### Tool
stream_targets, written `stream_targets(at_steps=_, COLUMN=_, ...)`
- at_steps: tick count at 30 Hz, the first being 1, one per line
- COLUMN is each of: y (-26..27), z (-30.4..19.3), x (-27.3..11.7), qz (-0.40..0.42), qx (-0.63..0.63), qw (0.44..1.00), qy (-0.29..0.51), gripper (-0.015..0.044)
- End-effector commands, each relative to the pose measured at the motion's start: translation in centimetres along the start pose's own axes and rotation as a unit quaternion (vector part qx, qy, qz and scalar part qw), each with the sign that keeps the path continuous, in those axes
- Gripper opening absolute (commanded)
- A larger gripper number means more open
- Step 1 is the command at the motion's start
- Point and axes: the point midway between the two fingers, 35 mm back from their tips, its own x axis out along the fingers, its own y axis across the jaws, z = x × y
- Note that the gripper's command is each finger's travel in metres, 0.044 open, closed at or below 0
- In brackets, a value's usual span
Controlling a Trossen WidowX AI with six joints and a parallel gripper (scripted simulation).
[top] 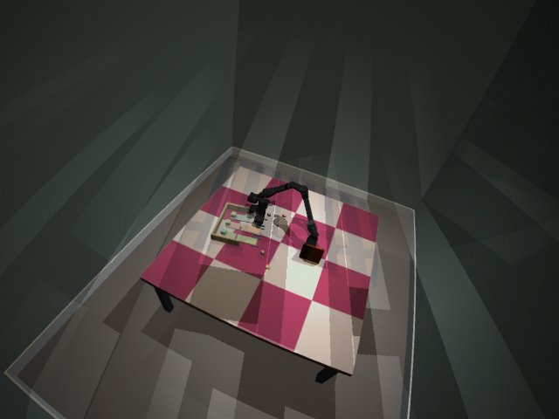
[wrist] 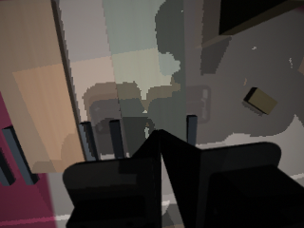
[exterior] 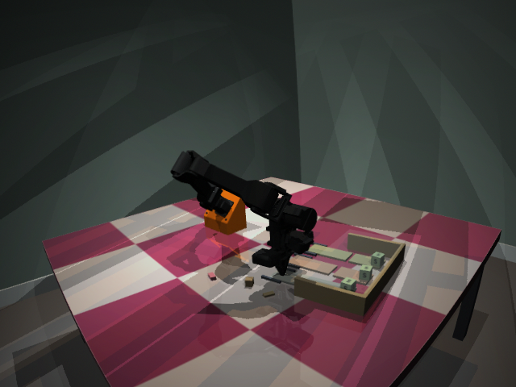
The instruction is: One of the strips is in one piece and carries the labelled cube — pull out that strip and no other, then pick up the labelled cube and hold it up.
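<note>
My gripper (top: pixel 258 223) (exterior: pixel 283 272) (wrist: pixel 158 134) is shut and empty, pointing down above the near end of the pale blue strip (top: pixel 241 218) (wrist: pixel 135 24). That strip looks unbroken where it shows; the arm and tray wall hide parts. The peach strip (exterior: pixel 313 264) (wrist: pixel 35 95) and the yellow-green strip (top: pixel 246 240) (exterior: pixel 330 251) each show a gap before their far pieces. Three pale green cubes marked with an S stand at the far ends: one cube (exterior: pixel 347 284) by the blue strip, one (exterior: pixel 365 272) by the peach, one (exterior: pixel 376 259) by the yellow-green.
A low wooden tray wall (top: pixel 219 221) (exterior: pixel 385 275) surrounds the cubes on three sides. Dark thin bars (wrist: pixel 116 138) flank the strips' near ends. A brown block (exterior: pixel 249 281), a flat brown piece (exterior: pixel 268 293) (wrist: pixel 261 101) and a red block (exterior: pixel 211 276) lie outside the tray.
</note>
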Motion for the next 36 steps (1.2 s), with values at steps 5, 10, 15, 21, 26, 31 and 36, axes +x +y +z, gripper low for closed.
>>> stream_targets(at_steps=5, y=0.1, z=-1.9, x=0.6, qz=0.002, qx=-0.005, qw=1.000, qy=0.011, gripper=0.0000)
stream_targets(at_steps=10, y=0.1, z=-2.6, x=0.6, qz=0.002, qx=-0.005, qw=1.000, qy=0.011, gripper=0.0000)
stream_targets(at_steps=15, y=0.1, z=-3.4, x=0.7, qz=0.002, qx=-0.005, qw=1.000, qy=0.011, gripper=0.0000)
stream_targets(at_steps=21, y=0.2, z=-4.2, x=0.7, qz=0.002, qx=-0.005, qw=1.000, qy=0.011, gripper=0.0000)
stream_targets(at_steps=26, y=0.2, z=-4.9, x=0.7, qz=0.002, qx=-0.005, qw=1.000, qy=0.011, gripper=0.0000)
stream_targets(at_steps=31, y=0.2, z=-5.7, x=0.7, qz=0.002, qx=-0.005, qw=1.000, qy=0.011, gripper=0.0000)
stream_targets(at_steps=36, y=0.3, z=-6.5, x=0.7, qz=0.002, qx=-0.006, qw=1.000, qy=0.011, gripper=0.0000)
